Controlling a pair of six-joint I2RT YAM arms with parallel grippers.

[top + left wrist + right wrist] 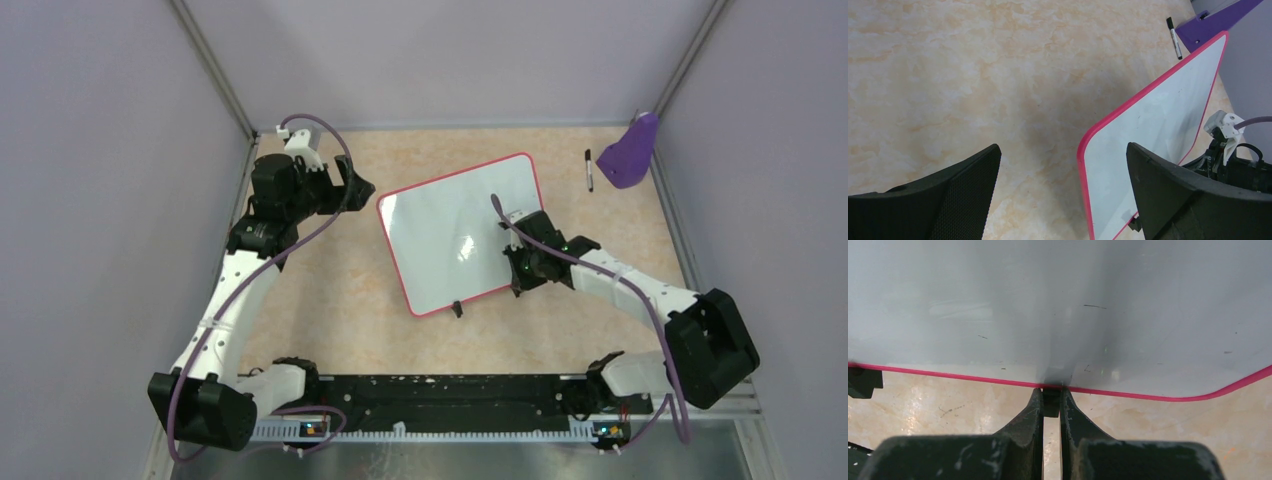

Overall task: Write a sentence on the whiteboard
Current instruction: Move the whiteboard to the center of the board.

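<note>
Lavender walls are closing in a beige marbled bench (330, 310). The right pincer (1051, 392) is pressing its fingers almost together on a small black clip (1051, 407) at the near rim of the whiteboard (450, 235). The board is lying slanted at mid-bench (its glossy face is showing only glare and a few faint specks). The left pincer (1062, 150) is hanging spread wide over the bench, just left of the board's far-left corner. At the far right, a black marker (589, 170) is lying beside a purple holder (632, 152).
</note>
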